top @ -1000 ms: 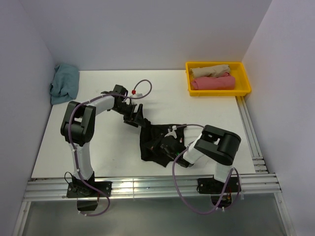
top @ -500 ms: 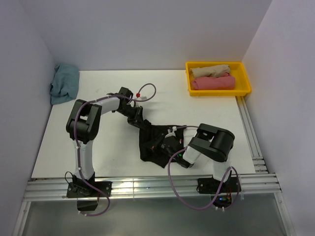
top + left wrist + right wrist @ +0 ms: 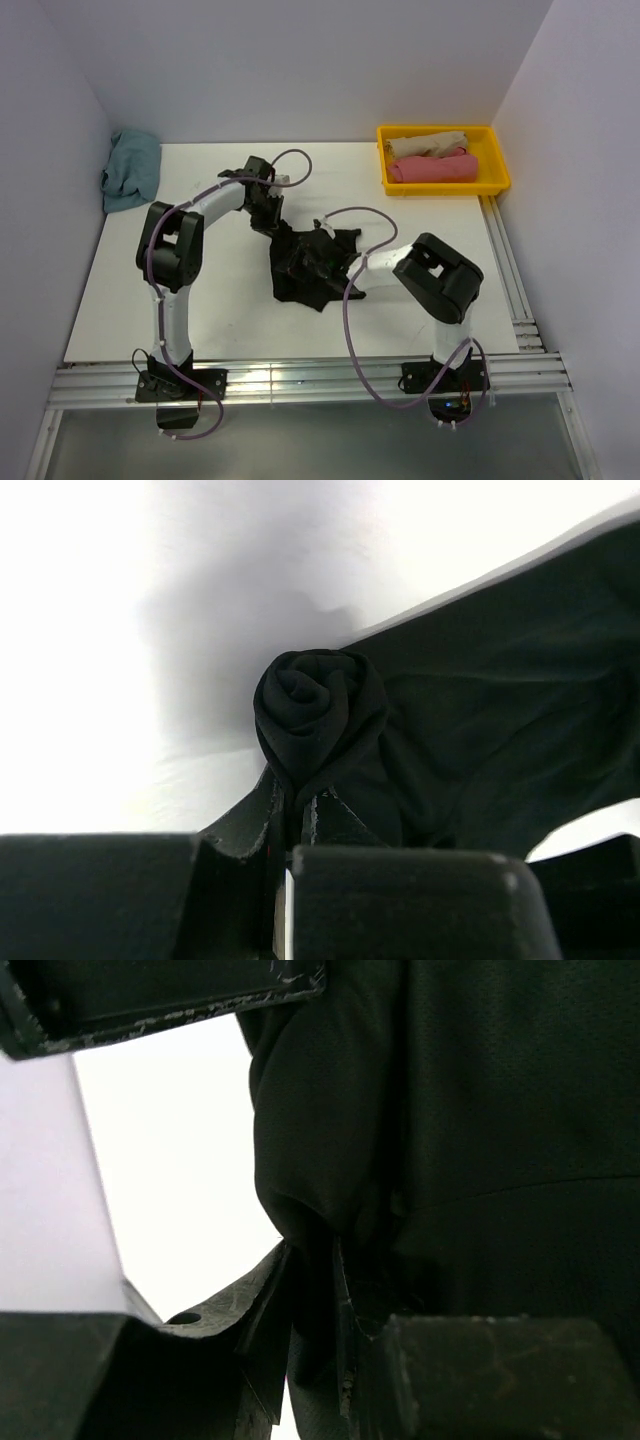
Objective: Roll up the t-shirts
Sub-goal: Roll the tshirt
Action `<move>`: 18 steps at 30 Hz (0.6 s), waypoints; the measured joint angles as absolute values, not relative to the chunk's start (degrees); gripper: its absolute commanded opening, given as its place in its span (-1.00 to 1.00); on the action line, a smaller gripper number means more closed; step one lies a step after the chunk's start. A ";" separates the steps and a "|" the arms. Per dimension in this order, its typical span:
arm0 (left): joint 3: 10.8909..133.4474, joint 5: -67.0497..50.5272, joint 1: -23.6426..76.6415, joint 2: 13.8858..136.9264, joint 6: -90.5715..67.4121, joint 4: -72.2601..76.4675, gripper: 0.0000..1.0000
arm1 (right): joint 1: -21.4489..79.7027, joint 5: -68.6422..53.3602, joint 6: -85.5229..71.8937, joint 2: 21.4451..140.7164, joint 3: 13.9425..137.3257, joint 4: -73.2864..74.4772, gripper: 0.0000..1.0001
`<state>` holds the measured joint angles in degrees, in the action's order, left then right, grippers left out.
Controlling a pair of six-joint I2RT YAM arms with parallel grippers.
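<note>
Compared with one second ago, the left gripper [image 3: 272, 225] is no longer wide open. It has closed fully on the upper left corner of the black t-shirt [image 3: 300, 275]. In my left wrist view, the cloth in front of the left gripper [image 3: 295, 810] is wound into a tight bud like a rose. The right arm has reached more to the left. The right gripper [image 3: 325, 252] now lies over the shirt's upper part. Its jaws stand narrow, with a fold of the black cloth pinched between them [image 3: 312, 1260].

The shirt itself has shifted up and to the left. It lies more crumpled than before, in the middle of the table [image 3: 200, 300], between the two grippers. The pink t-shirt [image 3: 432, 168] and beige t-shirt [image 3: 425, 144] lie rolled in the yellow tray [image 3: 497, 185].
</note>
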<state>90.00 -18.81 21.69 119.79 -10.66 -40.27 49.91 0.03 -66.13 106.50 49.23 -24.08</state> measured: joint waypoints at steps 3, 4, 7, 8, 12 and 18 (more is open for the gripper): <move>90.35 -16.05 21.02 119.79 -11.75 -40.12 -0.99 | 48.62 -2.50 -62.39 108.71 53.41 -20.08 -0.48; 90.35 -15.59 20.73 119.79 -11.90 -40.23 -0.99 | 48.40 -3.11 -61.78 109.12 53.89 -19.79 -0.48; 90.35 -15.11 19.86 119.79 -12.43 -41.04 -0.99 | 48.31 -4.27 -61.45 109.38 53.30 -21.04 -0.46; 90.35 -15.09 19.64 119.79 -12.62 -41.36 -0.99 | 48.31 -4.43 -61.69 109.38 52.73 -22.02 -0.44; 90.41 -14.94 19.25 119.81 -13.04 -42.28 -0.99 | 48.62 -4.29 -63.77 109.30 49.56 -27.35 -0.23; 92.99 -14.17 19.25 121.30 -13.06 -45.39 -0.99 | 52.58 -1.48 -66.43 107.28 46.00 -30.22 -0.12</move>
<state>92.99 -14.17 19.25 121.30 -13.06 -45.39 52.58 -1.48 -66.43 107.28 46.00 -30.22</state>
